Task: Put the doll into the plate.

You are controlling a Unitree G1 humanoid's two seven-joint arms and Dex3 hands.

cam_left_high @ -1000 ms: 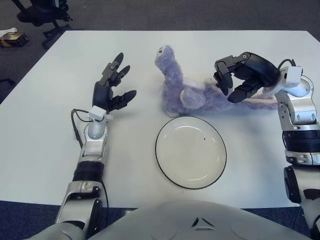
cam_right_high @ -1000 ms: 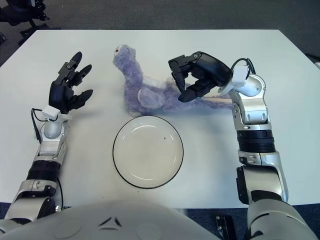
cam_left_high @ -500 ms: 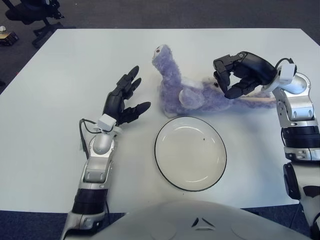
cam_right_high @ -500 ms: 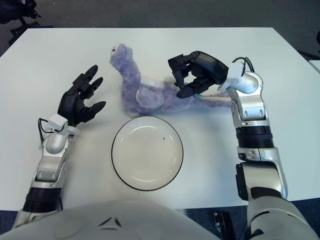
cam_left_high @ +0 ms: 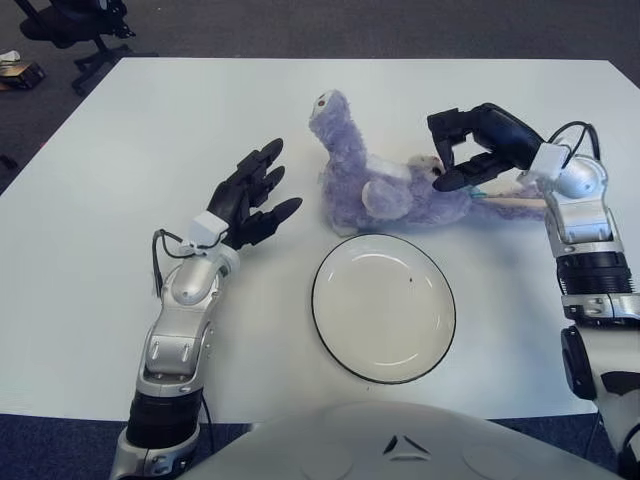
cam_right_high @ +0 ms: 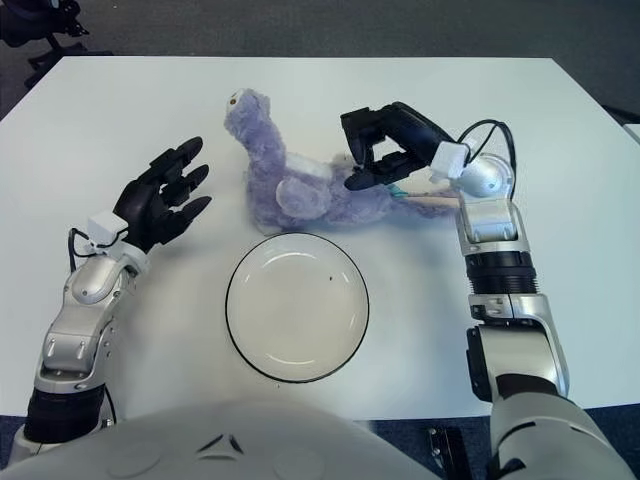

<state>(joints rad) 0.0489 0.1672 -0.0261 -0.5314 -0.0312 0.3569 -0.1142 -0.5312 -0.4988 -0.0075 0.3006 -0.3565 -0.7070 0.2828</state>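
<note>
doll (cam_left_high: 375,185) on table | right robot hand (cam_left_high: 462,150) over it

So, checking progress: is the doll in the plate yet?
No. The doll lies on the table behind the bare plate; right hand above it.

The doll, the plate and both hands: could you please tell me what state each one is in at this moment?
doll: lying on the table beyond the plate, not in it.
plate: upright on the table, holding nothing.
left hand: fingers spread, holding nothing, left of the doll.
right hand: fingers curled over the doll's right end; a closed grasp cannot be confirmed.
</note>
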